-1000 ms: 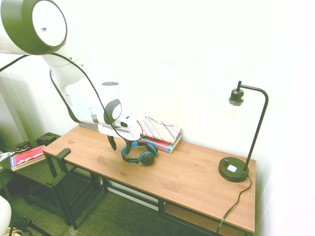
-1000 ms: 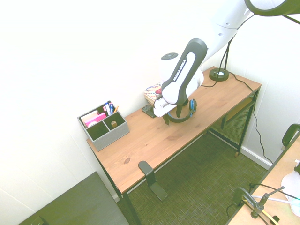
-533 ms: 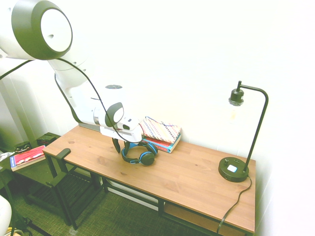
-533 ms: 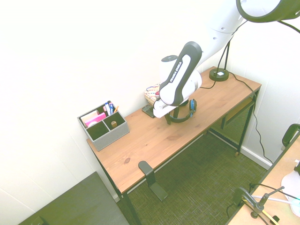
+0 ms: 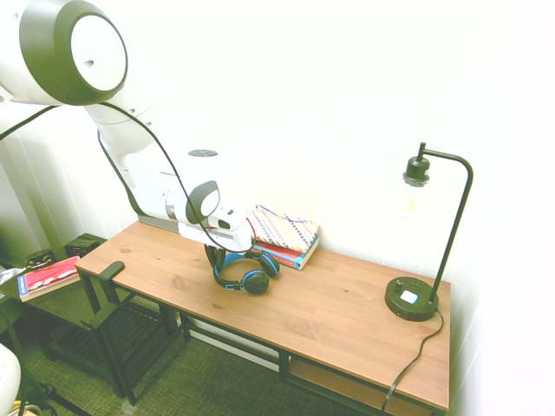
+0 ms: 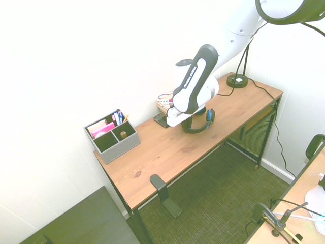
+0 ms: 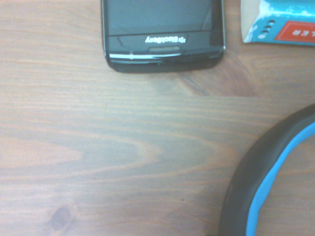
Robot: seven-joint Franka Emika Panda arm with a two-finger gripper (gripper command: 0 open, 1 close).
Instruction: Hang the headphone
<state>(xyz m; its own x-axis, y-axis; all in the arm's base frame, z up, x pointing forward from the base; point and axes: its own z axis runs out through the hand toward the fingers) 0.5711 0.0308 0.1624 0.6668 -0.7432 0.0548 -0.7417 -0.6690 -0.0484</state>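
The headphone [image 5: 254, 280] lies on the wooden desk [image 5: 329, 312], in front of a stack of books. It has a blue and black headband and round black ear cups. My gripper [image 5: 214, 257] points down at the left part of the headband and is shut on it. From the other side, the gripper [image 6: 186, 123] meets the headphone [image 6: 204, 121] at the band's near end. The wrist view shows a curved stretch of the black and blue headband [image 7: 256, 191] over the wood.
A black phone [image 7: 162, 29] and the corner of a blue book [image 7: 280, 22] lie close by. Patterned books [image 5: 282, 234] rest against the wall. A black lamp [image 5: 413, 297] stands at the desk's right end, a grey organizer [image 6: 111, 136] at the other. A black hook [image 6: 158, 184] is clamped to the front edge.
The gripper came down a little over the headband's left part and its fingers closed from wide open to shut on the band. The headphone has barely shifted.
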